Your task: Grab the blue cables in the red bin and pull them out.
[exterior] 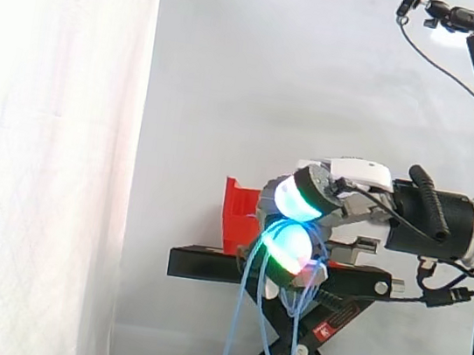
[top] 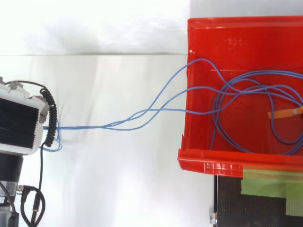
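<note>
The blue cables (top: 94, 127) are lying partly coiled in the red bin (top: 213, 163) (an orange tape tag (top: 284, 113) is sitting on one loop), while several strands are crossing its wall and stretching out to the hand (top: 19, 120). The fingers (exterior: 297, 200) are clenching around those strands, whose slack is hanging down past the black stand (exterior: 207, 264) carrying the bin.

Blue cables (top: 80, 127); red bin (top: 213, 163); black stand (exterior: 207, 264); orange tape (top: 284, 113); green tape (top: 265, 183); fingers (exterior: 297, 199) glow cyan-green.
</note>
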